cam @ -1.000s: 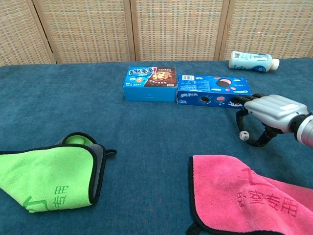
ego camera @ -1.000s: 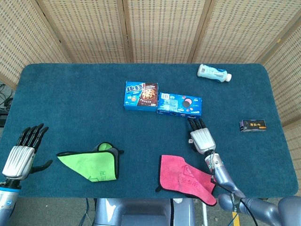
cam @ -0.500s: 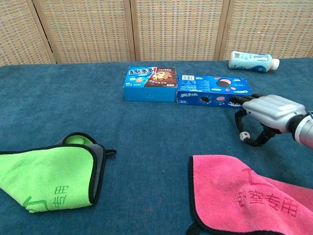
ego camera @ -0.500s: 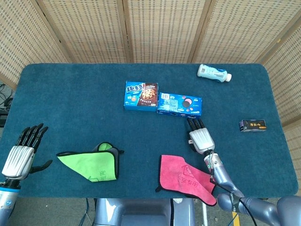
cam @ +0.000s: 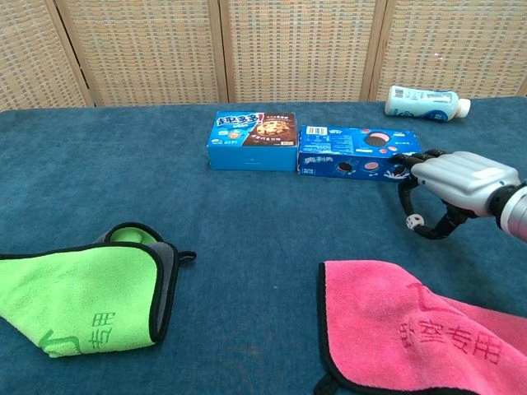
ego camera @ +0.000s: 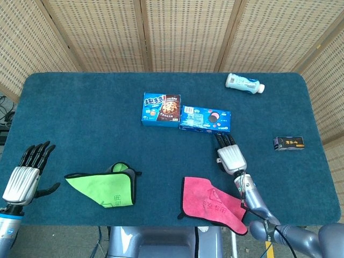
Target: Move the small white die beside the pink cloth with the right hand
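The pink cloth (cam: 412,333) lies nearest, a soft napped towel with dark edging, flat on the teal carpet-like table (cam: 247,247). The green cloth (cam: 78,288) lies folded at the near left. The left robot hand (ego camera: 24,174) rests at the near left table edge, fingers spread, holding nothing. Beyond the pink cloth, the right robot hand (cam: 449,185) pinches the small white die (cam: 414,220) between thumb and fingertip; the die now sits slightly higher and further right than one second ago. Behind it lie two closed blue cardboard biscuit boxes (cam: 251,141) (cam: 360,152), contents not visible. A small dark box (ego camera: 289,143) lies right. Farthest, a white plastic bottle (cam: 424,101) lies on its side
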Motion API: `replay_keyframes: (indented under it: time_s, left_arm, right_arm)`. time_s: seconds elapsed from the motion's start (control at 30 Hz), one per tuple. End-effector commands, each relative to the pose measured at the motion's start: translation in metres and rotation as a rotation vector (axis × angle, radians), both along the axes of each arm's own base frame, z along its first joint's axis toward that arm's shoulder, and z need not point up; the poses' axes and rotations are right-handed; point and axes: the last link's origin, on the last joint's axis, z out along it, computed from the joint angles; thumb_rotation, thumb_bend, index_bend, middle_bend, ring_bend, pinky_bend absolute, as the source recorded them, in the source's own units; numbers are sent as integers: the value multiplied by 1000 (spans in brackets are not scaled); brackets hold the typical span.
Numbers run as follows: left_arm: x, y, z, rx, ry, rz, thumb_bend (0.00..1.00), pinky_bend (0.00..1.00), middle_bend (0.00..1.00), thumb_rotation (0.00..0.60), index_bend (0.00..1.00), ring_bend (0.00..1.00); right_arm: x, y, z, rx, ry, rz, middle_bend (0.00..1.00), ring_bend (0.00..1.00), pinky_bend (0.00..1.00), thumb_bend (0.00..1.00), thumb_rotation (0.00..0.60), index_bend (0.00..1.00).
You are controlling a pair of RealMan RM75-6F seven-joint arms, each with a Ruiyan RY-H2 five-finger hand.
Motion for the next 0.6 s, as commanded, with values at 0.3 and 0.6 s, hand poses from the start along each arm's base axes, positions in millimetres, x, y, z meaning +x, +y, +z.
replay_keyframes:
  time_s: [0.3,0.6]
  left_arm:
    - [1,0,0,-5,-1,-3,201,0,0,600,0,0]
    - [3,-2,0,-3,-2,-11,201,0,0,600,0,0]
  right_arm:
    - [34,-10,47,-102,34,116,0,0,0,388,600,527]
    - [70,-8,74,-130,64,182,0,0,0,388,600,527]
